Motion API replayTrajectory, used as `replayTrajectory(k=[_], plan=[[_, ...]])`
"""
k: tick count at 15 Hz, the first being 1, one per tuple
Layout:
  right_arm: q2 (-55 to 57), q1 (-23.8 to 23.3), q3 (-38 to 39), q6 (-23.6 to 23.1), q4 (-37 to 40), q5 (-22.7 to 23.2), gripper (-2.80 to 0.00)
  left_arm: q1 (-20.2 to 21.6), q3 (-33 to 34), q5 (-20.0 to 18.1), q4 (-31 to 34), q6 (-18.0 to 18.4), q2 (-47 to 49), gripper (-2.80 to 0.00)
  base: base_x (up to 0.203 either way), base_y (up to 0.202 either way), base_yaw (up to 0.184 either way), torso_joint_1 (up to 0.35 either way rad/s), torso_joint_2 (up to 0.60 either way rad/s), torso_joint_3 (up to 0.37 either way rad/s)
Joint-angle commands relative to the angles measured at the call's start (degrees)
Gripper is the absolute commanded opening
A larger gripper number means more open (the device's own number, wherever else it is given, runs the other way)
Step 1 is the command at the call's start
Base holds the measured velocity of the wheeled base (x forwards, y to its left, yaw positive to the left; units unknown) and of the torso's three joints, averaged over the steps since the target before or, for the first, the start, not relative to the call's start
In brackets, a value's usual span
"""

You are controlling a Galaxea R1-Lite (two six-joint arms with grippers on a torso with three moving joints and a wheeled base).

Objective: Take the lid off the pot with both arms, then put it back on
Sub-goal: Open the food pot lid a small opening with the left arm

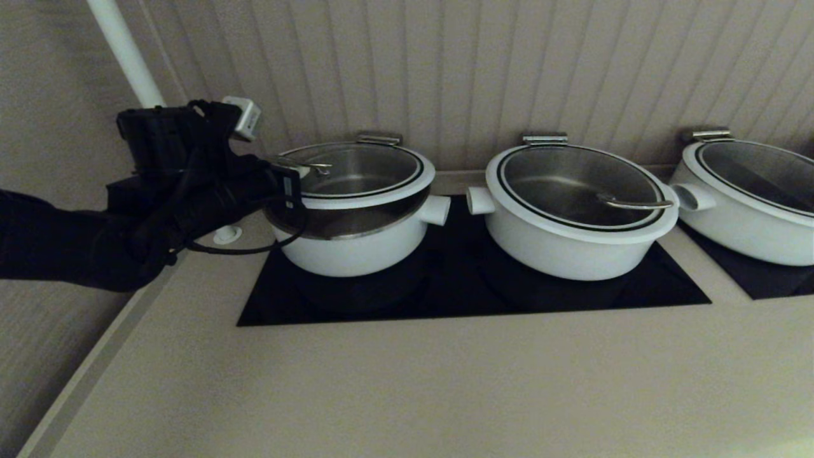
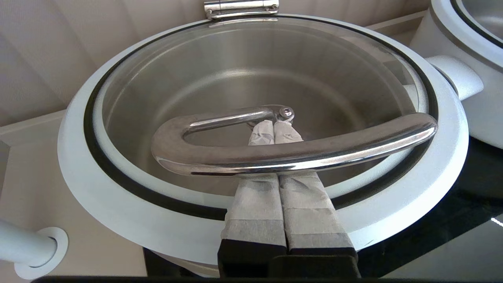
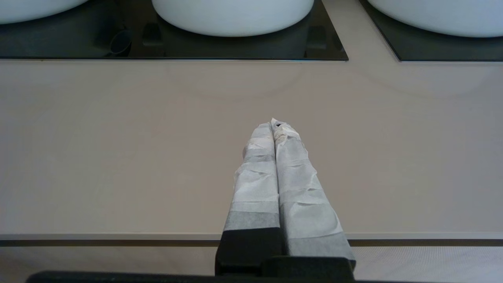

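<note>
The left white pot (image 1: 356, 251) stands on the black cooktop (image 1: 458, 299). Its white-rimmed glass lid (image 1: 365, 191) is tilted up at the front, hinged at the back (image 1: 378, 137), and a band of steel liner shows beneath the rim. My left gripper (image 1: 299, 172) reaches in from the left. In the left wrist view its taped fingers (image 2: 255, 200) are pressed together and pass under the lid's curved steel handle (image 2: 298, 155), with the gripper's tips (image 2: 274, 124) near the handle's screw. My right gripper (image 3: 274, 125) is shut and empty over the counter, out of the head view.
Two more white lidded pots stand to the right, the middle one (image 1: 572, 216) and the far one (image 1: 744, 197). A white pipe (image 1: 127, 57) rises behind the left arm. The beige counter (image 1: 413, 388) runs in front, and its front edge (image 3: 118, 236) shows in the right wrist view.
</note>
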Motion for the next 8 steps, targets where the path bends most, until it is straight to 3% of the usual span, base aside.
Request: replayTrajectory(k=[1, 8], plan=[[0.0, 0.0, 0.0, -0.2, 0.0, 0.1, -2.80, 0.0, 0.0, -0.1, -0.2, -0.1, 0.4, -2.80, 0.000, 0.000, 0.000, 0.000, 0.00, 0.000], [0.0, 0.0, -0.1, -3.9, -0.1, 1.5, -2.80, 0.1, -0.2, 0.0, -0.3, 0.0, 2.2, -2.80, 0.000, 0.000, 0.000, 0.000, 0.00, 0.000]])
